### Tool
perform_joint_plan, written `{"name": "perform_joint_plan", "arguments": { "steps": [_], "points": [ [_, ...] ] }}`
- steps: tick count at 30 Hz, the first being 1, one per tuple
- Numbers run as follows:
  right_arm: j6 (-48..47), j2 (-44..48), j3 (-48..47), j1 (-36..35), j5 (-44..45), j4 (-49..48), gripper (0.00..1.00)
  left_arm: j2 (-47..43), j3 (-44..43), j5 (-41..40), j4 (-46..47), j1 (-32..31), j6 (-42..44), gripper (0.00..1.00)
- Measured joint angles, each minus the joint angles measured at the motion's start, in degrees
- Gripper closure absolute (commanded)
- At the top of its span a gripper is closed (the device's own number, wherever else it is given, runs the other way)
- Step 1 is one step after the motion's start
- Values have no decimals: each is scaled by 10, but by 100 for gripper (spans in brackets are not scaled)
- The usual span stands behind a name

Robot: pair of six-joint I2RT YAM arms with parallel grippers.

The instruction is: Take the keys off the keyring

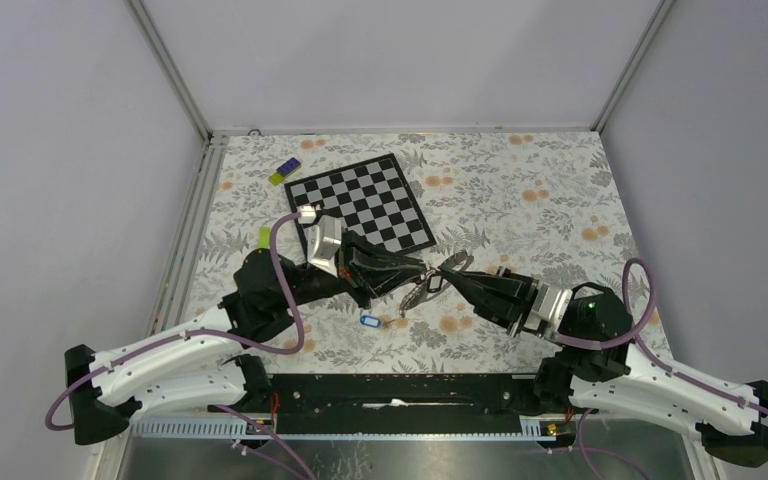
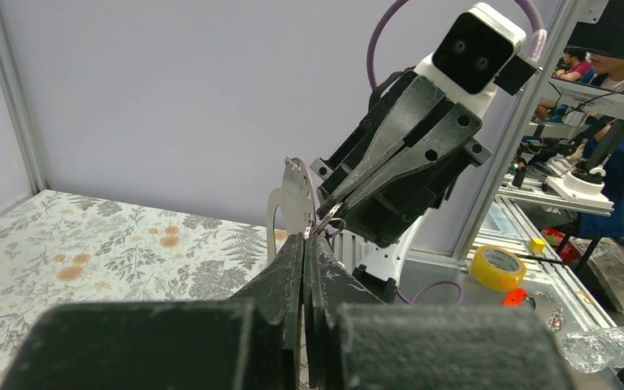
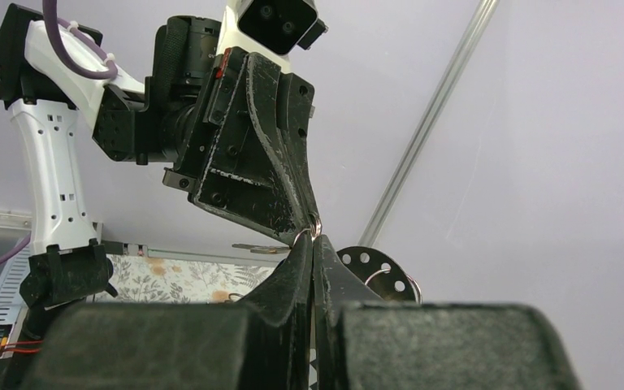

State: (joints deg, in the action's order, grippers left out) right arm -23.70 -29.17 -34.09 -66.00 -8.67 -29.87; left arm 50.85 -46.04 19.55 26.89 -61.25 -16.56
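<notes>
Silvery wire keyring [image 3: 316, 228] pinched by my left claw [image 2: 306, 237] and right claw [image 3: 312, 244], tip-to-tip (both equally near); flat silvery holed disc beside left tips.

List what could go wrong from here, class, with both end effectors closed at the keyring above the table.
1. The left end effector and right end effector pinch the thin keyring by their very tips, so it may slip out and fall.
2. The tips meet nose to nose; a twist could knock them together.
3. The holed disc hangs close by and might snag on either end effector.
</notes>
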Motion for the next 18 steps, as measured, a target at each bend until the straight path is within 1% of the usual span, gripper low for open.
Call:
{"name": "perform_joint_plan", "arguments": {
  "steps": [5, 10, 12, 16, 18],
  "points": [
    [-3, 7, 2, 0, 0, 14, 100, 0, 0, 2, -6, -1, -2, 100],
    [-15, 14, 2, 0, 0, 48, 88, -1, 0, 0, -17, -1, -2, 100],
    [-18, 17, 2, 0, 0, 57, 81, -1, 0, -2, -21, -1, -2, 100],
    [-23, 33, 2, 0, 2, 71, 70, -10, 0, -20, -25, 2, -2, 100],
    [-26, 47, 2, 0, 4, 71, 68, -15, 0, -26, -25, 2, 0, 100]
  ]
}}
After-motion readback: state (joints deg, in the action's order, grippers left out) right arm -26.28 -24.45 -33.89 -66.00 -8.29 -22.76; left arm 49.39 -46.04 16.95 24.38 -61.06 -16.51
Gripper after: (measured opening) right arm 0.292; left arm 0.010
